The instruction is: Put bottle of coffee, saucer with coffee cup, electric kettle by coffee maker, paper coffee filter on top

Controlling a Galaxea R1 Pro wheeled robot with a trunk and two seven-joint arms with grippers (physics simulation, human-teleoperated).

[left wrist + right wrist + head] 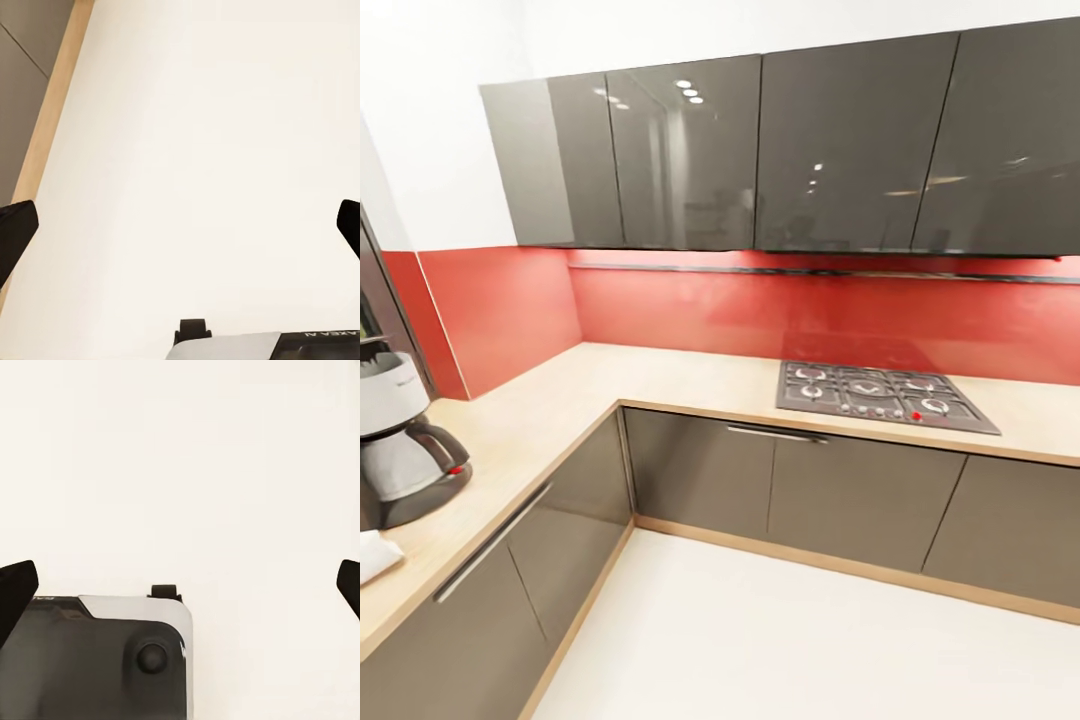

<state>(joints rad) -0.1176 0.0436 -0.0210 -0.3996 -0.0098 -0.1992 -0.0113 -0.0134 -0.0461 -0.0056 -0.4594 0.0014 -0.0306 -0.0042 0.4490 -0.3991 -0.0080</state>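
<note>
Far left: coffee maker on the countertop, upright, carafe handle pointing right. Just near of it, at the frame's left edge, a white thing lies on the counter; too cropped to tell what it is. Counter runs away from there, turns the corner, then goes right past the hob. Grey wall cabinets above, red backsplash behind. No shelf, bottle, kettle, cup or saucer in sight.

Key relation: the coffee maker sits on the robot's left, so the left arm is probably the nearer one for anything placed beside it. My read: base is in transit or searching, nothing picked yet.

Left gripper: fingers spread wide, empty, aimed down at pale floor, cabinet plinth along one side. Arm looks stowed low.

Right gripper: also spread wide, empty, pointing down at floor, robot's own base under it.
</note>
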